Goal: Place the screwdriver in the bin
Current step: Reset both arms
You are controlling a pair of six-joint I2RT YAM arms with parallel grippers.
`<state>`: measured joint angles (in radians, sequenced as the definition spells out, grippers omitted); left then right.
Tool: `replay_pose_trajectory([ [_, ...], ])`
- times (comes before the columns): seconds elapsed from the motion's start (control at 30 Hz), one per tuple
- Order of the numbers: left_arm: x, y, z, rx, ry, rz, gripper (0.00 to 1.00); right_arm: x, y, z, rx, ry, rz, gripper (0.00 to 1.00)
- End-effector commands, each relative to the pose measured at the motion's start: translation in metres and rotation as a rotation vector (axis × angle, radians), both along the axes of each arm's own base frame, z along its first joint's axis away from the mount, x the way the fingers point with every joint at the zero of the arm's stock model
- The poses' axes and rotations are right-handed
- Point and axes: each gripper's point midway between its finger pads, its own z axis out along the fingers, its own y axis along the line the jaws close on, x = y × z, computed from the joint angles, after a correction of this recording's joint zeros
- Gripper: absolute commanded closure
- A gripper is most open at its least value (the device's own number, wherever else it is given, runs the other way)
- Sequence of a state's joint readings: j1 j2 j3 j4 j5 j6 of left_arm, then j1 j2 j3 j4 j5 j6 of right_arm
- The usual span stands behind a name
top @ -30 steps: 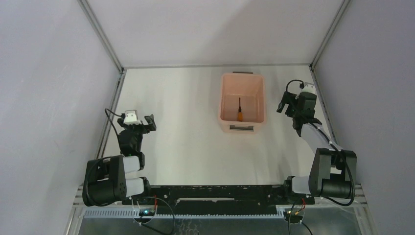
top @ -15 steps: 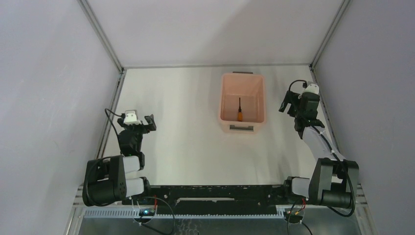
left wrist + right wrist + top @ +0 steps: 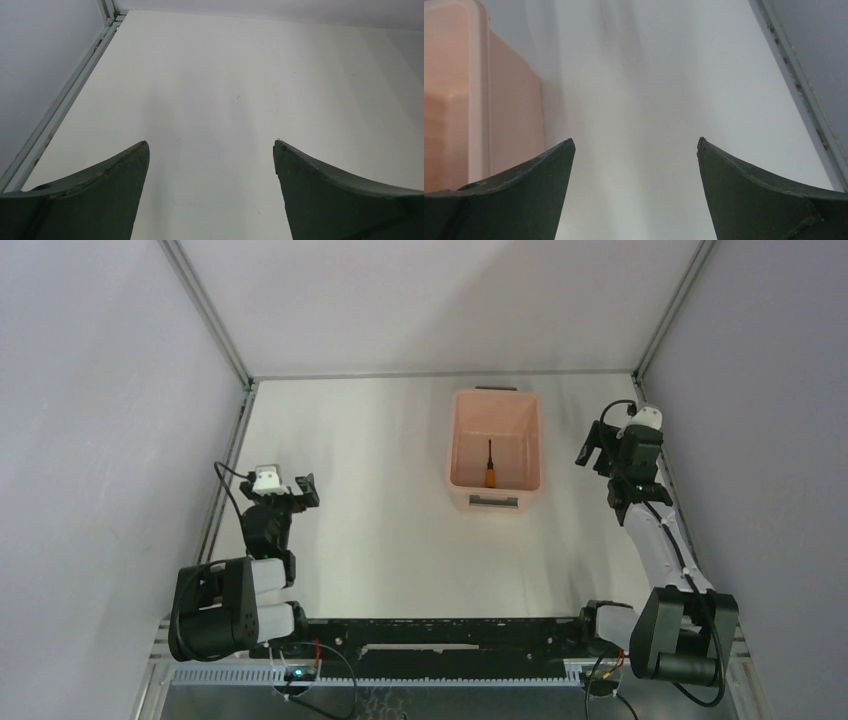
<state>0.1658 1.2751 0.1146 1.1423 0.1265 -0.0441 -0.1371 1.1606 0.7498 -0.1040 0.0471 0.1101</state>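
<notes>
The screwdriver [image 3: 489,466], orange handle nearest me and thin black shaft pointing away, lies on the floor of the pale pink bin [image 3: 455,480] at the table's back centre. My right gripper [image 3: 595,448] hovers to the right of the bin, open and empty; the right wrist view shows its gripper [image 3: 635,145] over bare table with the bin's outer wall [image 3: 514,110] at its left. My left gripper [image 3: 300,488] rests open and empty over the table's left side, and the left wrist view shows that gripper [image 3: 211,146] above bare white surface.
Grey walls with metal frame rails [image 3: 232,450] enclose the white table on three sides. The right rail [image 3: 804,100] runs close beside my right gripper. Both arm bases sit on a black bar [image 3: 440,635] at the near edge.
My right arm has stretched farther back and to the right, carrying its open gripper away from the bin's side. The left arm and screwdriver have not moved.
</notes>
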Motion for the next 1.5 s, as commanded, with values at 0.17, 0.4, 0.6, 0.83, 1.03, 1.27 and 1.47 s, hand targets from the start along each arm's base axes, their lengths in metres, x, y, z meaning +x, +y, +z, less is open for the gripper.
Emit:
replay_pose_trajectory([
  [0.17, 0.008, 0.000, 0.021, 0.022, -0.063, -0.003, 0.02, 0.004, -0.008, 0.039, 0.066, -0.078, -0.054, 0.00],
  [0.4, 0.008, 0.000, 0.022, 0.022, -0.064, -0.004, 0.02, 0.001, -0.002, 0.024, 0.159, 0.036, -0.016, 0.00],
  [0.6, 0.007, 0.000, 0.021, 0.022, -0.063, -0.004, 0.02, 0.002, -0.001, 0.020, 0.174, 0.045, -0.015, 0.00],
  [0.83, 0.008, 0.000, 0.021, 0.022, -0.064, -0.003, 0.02, 0.011, -0.004, 0.018, 0.212, 0.026, -0.055, 0.00],
  [1.03, 0.007, 0.000, 0.021, 0.022, -0.062, -0.003, 0.02, 0.020, -0.004, 0.023, 0.248, -0.011, -0.078, 0.00],
  [1.27, 0.008, 0.000, 0.022, 0.021, -0.064, -0.004, 0.02, 0.023, 0.006, 0.028, 0.251, -0.030, -0.016, 0.00],
  [1.47, 0.008, 0.000, 0.022, 0.021, -0.064, -0.003, 0.02, 0.023, 0.017, 0.045, 0.118, -0.134, 0.041, 0.00],
])
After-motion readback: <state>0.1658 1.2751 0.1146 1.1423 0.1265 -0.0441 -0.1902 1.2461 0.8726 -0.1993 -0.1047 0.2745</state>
